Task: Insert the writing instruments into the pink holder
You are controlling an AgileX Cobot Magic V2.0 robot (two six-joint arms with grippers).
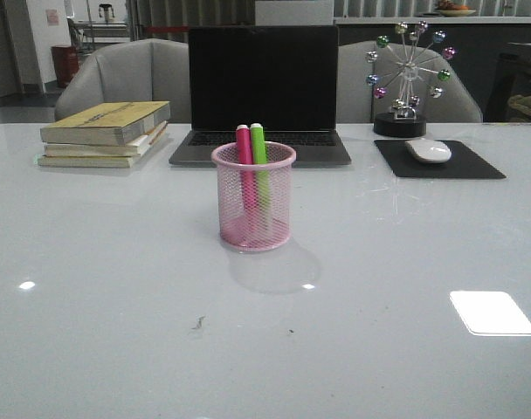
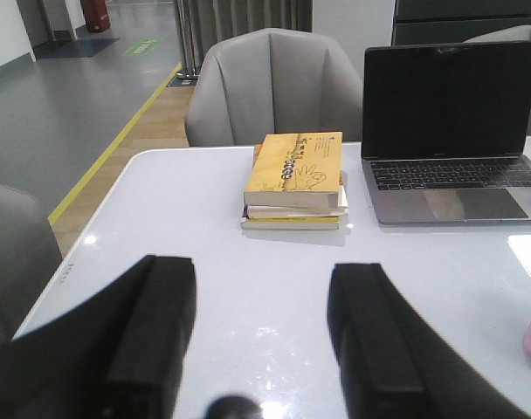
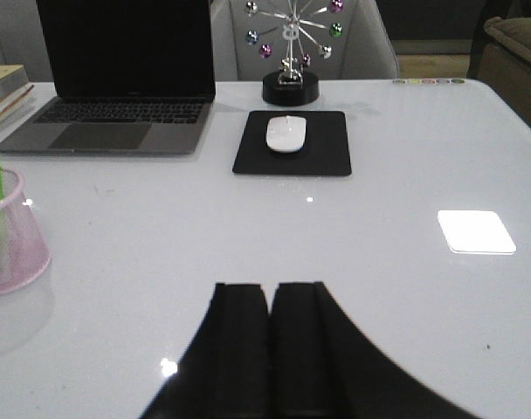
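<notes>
since both markers, the pink marker [image 1: 244,148] and green marker [image 1: 258,147], already stand inside the pink holder [image 1: 253,209] mid-table, just stay clear of the cup. left gripper [image 2: 261,336] is spread and empty, right gripper [image 3: 270,319] pinched closed on nothing.

Pink wire-mesh holder [image 1: 253,197], cylindrical with rolled rim, upright at table centre, just near of the laptop. Inside, side by side and nearly upright, tops protruding above the rim: hot pink marker [image 1: 244,155] on the left, bright green marker [image 1: 259,153] on the right. Lower bodies visible through the mesh, reaching the base.
</notes>
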